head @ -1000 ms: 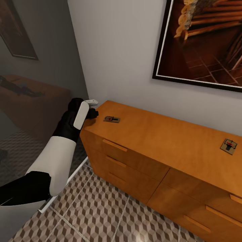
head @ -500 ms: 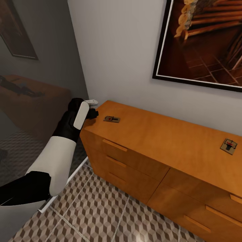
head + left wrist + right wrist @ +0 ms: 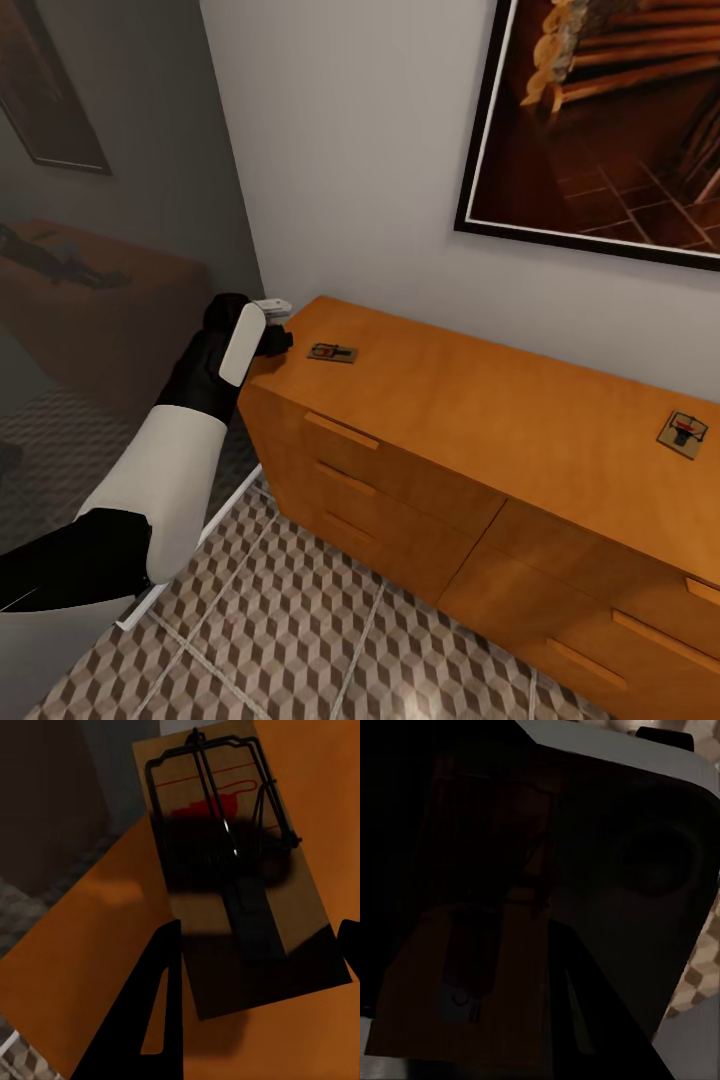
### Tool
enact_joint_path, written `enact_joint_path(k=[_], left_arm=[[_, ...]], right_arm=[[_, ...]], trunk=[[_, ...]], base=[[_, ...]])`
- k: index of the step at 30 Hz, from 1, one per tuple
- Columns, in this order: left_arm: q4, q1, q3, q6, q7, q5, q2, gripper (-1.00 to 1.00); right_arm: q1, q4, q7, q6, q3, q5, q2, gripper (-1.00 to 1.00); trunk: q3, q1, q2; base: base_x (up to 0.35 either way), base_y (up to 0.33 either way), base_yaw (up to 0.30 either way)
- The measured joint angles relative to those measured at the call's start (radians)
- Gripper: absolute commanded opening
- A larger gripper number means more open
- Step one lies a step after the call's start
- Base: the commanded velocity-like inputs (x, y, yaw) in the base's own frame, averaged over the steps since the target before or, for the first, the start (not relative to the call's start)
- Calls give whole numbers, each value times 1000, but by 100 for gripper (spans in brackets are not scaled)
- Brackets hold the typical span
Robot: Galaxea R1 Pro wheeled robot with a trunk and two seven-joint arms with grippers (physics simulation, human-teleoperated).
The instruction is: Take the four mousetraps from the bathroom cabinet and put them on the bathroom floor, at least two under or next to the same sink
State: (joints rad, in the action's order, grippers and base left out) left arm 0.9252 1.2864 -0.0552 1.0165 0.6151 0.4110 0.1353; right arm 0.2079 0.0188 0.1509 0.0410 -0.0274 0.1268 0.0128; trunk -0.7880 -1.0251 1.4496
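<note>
Near mousetrap (image 3: 332,353) lay flat by cabinet (image 3: 480,420) top's left end, long axis along front edge. Second mousetrap (image 3: 682,434) near right end, skewed. Left gripper (image 3: 277,338) poised at left corner, fingers (image 3: 157,1012) spread astride trap, untouched. Nothing shifted since earlier. Right claw: state unclear. No legible writing.

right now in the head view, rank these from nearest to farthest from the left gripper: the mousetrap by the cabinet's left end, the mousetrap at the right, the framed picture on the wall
1. Mousetrap by the left end: on the cabinet top, just beside the left gripper.
2. Framed picture: on the wall above the cabinet, up and to the right.
3. Mousetrap at the right: far along the cabinet top, near the view's right edge.
</note>
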Motion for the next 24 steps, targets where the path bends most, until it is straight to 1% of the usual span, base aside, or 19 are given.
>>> enact_joint_path(k=[2,4,6,14,24], left_arm=[[-1,0,0,0,0,0,0,-100],[-2,0,0,0,0,0,-1,-100],[-2,0,0,0,0,0,-1,-100],[-4,0,0,0,0,0,-2,-100],[-4,0,0,0,0,0,-2,-100]], right_arm=[[0,1,17,1,0,37,0,-100],[0,1,22,5,0,52,0,-100],[0,1,22,9,0,59,1,-100],[0,0,-3,10,2,63,1,-100],[0,0,-7,11,2,63,0,-100]], trunk=[[0,0,0],[0,0,0],[0,0,0],[0,0,0],[0,0,0]], base=[[0,0,0],[0,0,0],[0,0,0],[0,0,0],[0,0,0]])
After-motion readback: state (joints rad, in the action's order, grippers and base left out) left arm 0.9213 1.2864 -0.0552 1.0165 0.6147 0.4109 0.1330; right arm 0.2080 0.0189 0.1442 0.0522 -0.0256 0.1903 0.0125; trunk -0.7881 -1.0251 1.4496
